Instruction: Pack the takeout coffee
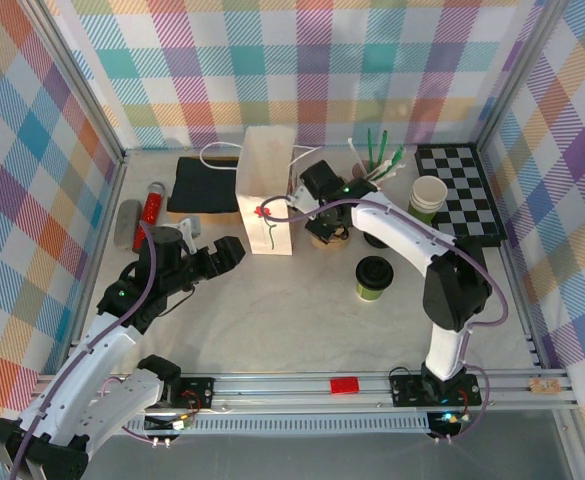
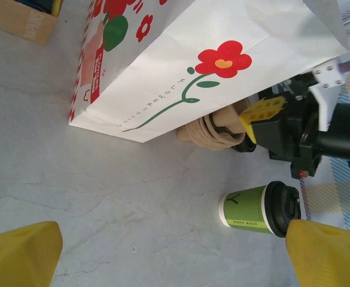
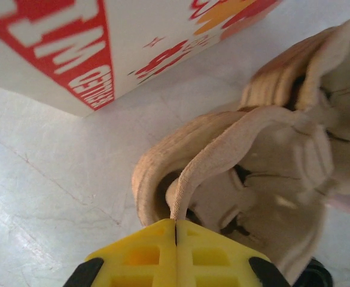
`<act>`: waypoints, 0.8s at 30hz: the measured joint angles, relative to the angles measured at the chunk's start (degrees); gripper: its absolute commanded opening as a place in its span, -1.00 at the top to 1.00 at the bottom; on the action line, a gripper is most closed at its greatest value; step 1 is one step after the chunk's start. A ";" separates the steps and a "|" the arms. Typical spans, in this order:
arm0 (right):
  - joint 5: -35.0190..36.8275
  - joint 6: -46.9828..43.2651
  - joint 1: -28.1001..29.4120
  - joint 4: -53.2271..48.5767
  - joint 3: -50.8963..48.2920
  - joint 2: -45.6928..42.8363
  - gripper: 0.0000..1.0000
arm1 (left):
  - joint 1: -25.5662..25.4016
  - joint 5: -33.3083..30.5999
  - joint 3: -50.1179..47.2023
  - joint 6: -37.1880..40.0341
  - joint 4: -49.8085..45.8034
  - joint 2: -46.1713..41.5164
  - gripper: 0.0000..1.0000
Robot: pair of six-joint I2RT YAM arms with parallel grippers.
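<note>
Coffee [image 1: 374, 278] is looking light and crushable, so you're wanting its sides, gently; right gripper [image 3: 176, 224] is pinching the carrier [image 3: 240, 167], left gripper [image 2: 175, 251] is gaping open.

Left arm low, left hand [image 1: 230, 250] spread wide and empty; right arm stretched forward, right hand [image 3: 176, 233] pinched on a beige moulded-pulp tray [image 3: 270, 155].

Top external: high, behind arm bases, looking down over whole table [image 1: 302, 330]. Left wrist: low, near, facing paper bag [image 2: 180, 66] and takeout coffee [image 2: 252, 209]. Right wrist: very close on pulp carrier [image 3: 252, 155]. Paper bag shared by all.
</note>
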 measured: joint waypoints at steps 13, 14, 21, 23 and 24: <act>7.30 -0.13 2.29 4.76 -4.33 -7.08 1.00 | 0.04 -0.44 0.00 0.00 -0.09 -0.28 -0.90; 8.02 -0.22 2.58 5.22 -4.72 -7.69 1.00 | 0.04 -0.44 0.00 0.00 -0.09 -0.28 -0.90; 12.24 -0.72 3.41 9.84 -7.26 -11.96 1.00 | 0.04 -0.44 0.00 0.00 -0.09 -0.28 -0.89; 13.20 -1.07 3.41 11.39 -7.89 -12.92 1.00 | 0.04 -0.42 0.00 0.00 -0.09 -0.39 -0.89; 13.62 -1.27 3.41 12.07 -8.17 -13.31 1.00 | 0.04 -0.44 0.00 0.00 -0.09 -0.50 -0.89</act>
